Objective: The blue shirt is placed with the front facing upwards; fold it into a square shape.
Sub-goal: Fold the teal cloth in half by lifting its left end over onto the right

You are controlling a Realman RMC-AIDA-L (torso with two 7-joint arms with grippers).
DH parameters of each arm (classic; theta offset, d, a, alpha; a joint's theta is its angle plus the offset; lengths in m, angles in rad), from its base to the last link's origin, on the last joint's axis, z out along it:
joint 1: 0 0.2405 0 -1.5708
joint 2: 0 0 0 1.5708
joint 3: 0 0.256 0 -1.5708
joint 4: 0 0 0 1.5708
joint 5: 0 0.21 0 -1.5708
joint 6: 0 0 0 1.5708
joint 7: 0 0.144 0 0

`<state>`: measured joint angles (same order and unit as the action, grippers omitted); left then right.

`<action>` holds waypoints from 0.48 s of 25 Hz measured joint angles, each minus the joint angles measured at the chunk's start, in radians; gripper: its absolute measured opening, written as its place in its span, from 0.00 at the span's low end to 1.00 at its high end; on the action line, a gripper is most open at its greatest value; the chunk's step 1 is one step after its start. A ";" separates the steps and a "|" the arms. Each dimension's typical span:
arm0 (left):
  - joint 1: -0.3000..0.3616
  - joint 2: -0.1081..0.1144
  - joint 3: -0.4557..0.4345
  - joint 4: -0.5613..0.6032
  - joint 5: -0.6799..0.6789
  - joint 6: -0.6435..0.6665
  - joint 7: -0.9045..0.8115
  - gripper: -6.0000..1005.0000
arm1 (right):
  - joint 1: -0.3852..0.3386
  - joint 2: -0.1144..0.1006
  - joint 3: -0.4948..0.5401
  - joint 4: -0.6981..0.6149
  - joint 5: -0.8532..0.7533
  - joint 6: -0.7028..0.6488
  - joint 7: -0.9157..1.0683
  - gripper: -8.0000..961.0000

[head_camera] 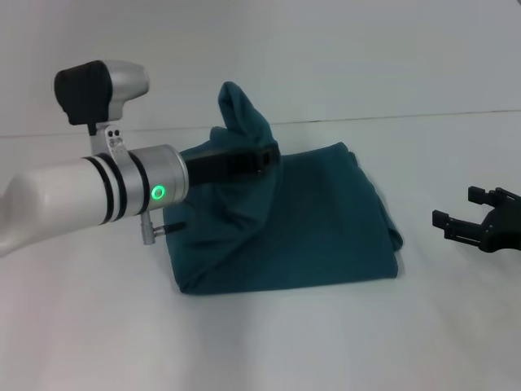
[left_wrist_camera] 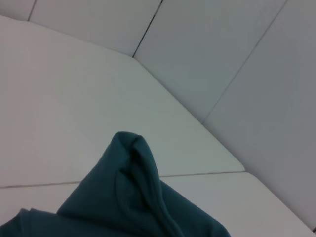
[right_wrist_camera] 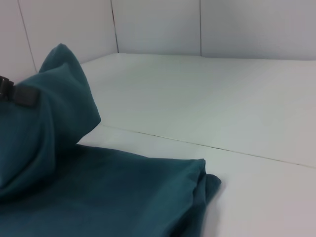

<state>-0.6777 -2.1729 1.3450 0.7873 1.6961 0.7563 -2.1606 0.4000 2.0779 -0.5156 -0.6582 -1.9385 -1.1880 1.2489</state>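
The blue shirt (head_camera: 326,220) lies folded into a thick dark teal bundle in the middle of the white table, with no lettering showing. My left gripper (head_camera: 264,156) reaches over it from the left and is shut on a bunch of its cloth. That bunch stands lifted in a peak (head_camera: 238,106) above the rest. The left wrist view shows the raised fold of the shirt (left_wrist_camera: 133,192). In the right wrist view the shirt (right_wrist_camera: 98,197) fills the lower part, and a black finger (right_wrist_camera: 22,95) of the left gripper shows against the lifted cloth. My right gripper (head_camera: 457,207) rests open to the right of the shirt, apart from it.
The white table (head_camera: 260,342) spreads wide in front of and beside the shirt. A seam (head_camera: 423,116) runs across the table behind it. White wall panels (right_wrist_camera: 197,24) close off the back.
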 joint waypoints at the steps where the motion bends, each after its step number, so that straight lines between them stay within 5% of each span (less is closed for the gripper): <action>1: -0.002 0.000 0.005 0.000 0.000 -0.001 -0.003 0.08 | 0.000 0.000 0.000 0.002 0.000 0.000 -0.002 0.94; 12: -0.041 -0.002 0.066 -0.003 -0.039 -0.034 -0.008 0.08 | -0.004 0.001 0.009 0.008 0.000 0.002 -0.003 0.94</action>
<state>-0.7187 -2.1752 1.4114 0.7841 1.6576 0.7225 -2.1683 0.3958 2.0790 -0.5062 -0.6507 -1.9390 -1.1856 1.2454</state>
